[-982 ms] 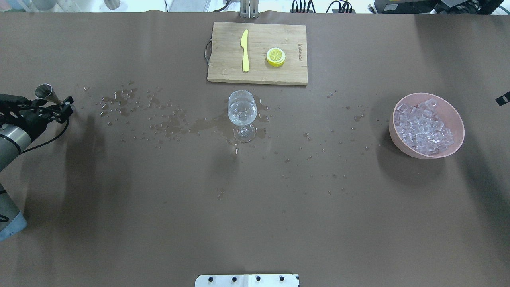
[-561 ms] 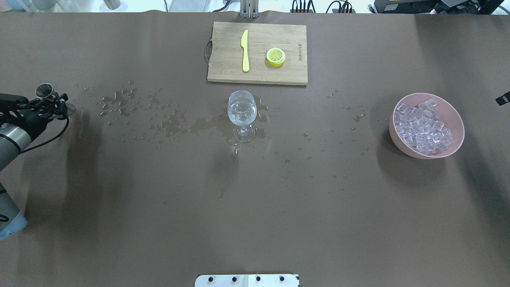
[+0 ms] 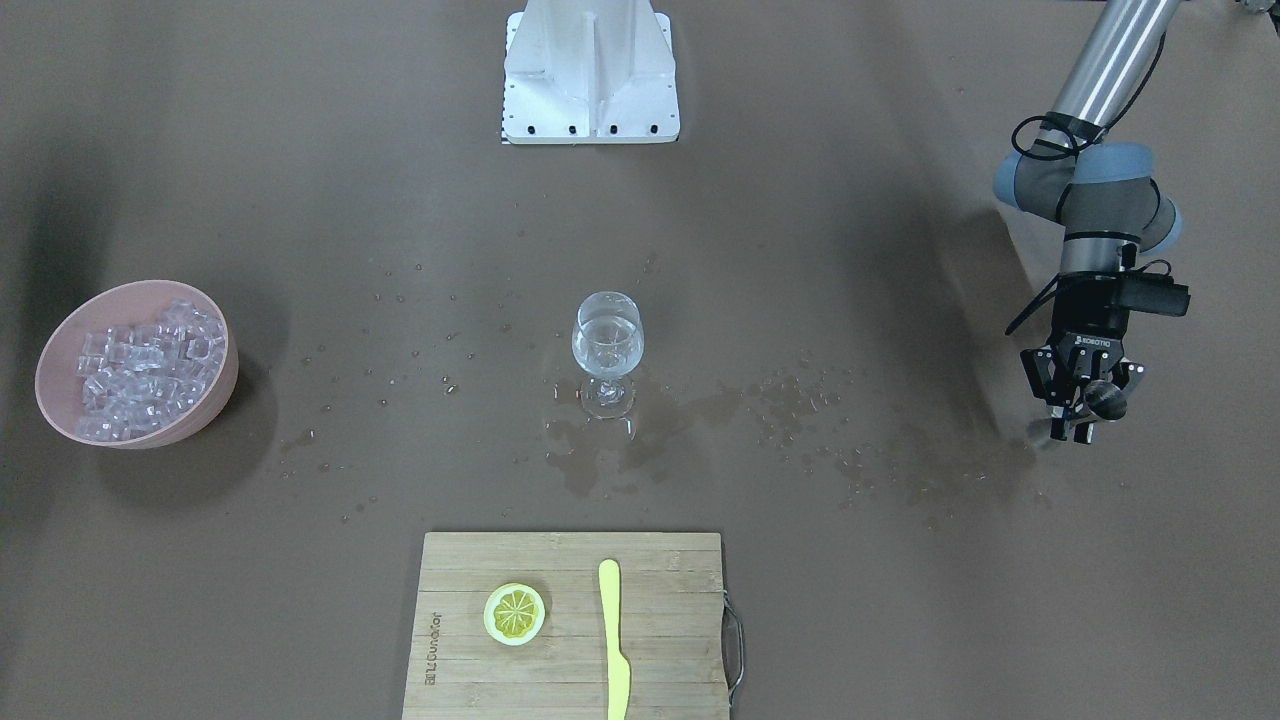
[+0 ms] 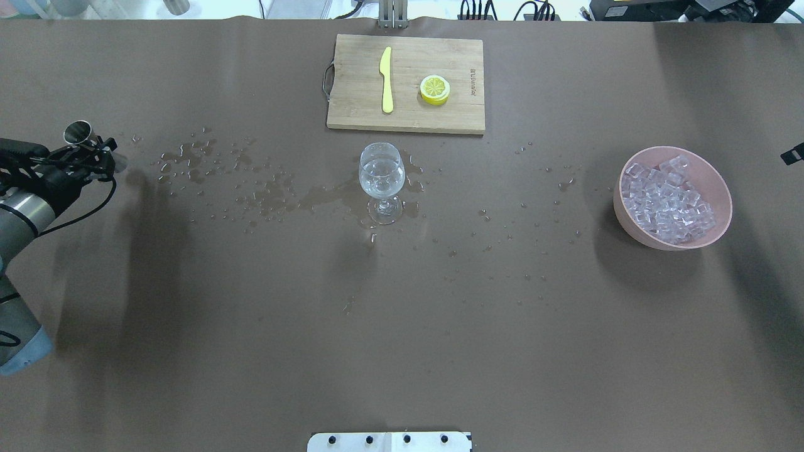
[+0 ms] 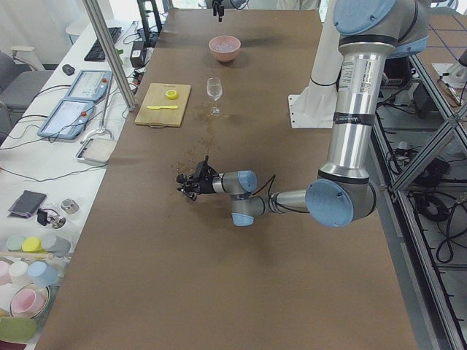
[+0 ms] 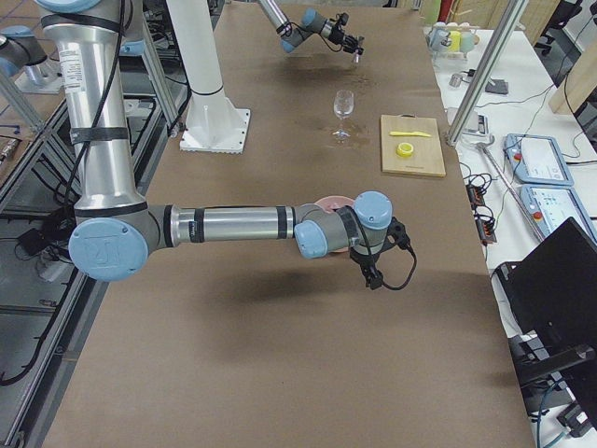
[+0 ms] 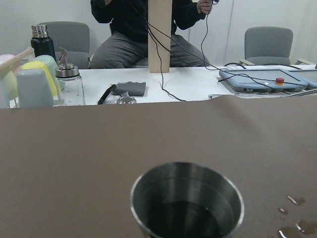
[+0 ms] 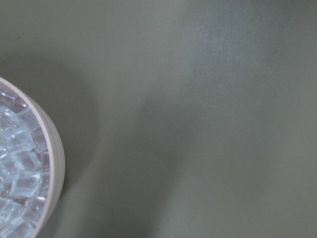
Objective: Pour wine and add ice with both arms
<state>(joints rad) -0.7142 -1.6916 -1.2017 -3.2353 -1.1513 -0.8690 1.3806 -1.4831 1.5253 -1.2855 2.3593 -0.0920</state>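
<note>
Left hand (image 4: pixel 97 157) and its cup (image 7: pixel 187 198) have shifted slightly away from the robot in the last second. The hand is clamped on the cup, about upright, low over the surface (image 4: pixel 251 345). Wine (image 4: pixel 381 176) sits in the glass (image 3: pixel 607 350), well to that hand's right. Judged: pour still to come. Ice (image 4: pixel 669 201) all lies in the bowl (image 4: pixel 634 233) beside the right hand (image 6: pixel 373 271), whose grip I cannot tell. Icing remains.

Left arm (image 5: pixel 292 197) low over table (image 5: pixel 146 277); glass (image 5: pixel 214 89) beside board (image 5: pixel 163 104).
</note>
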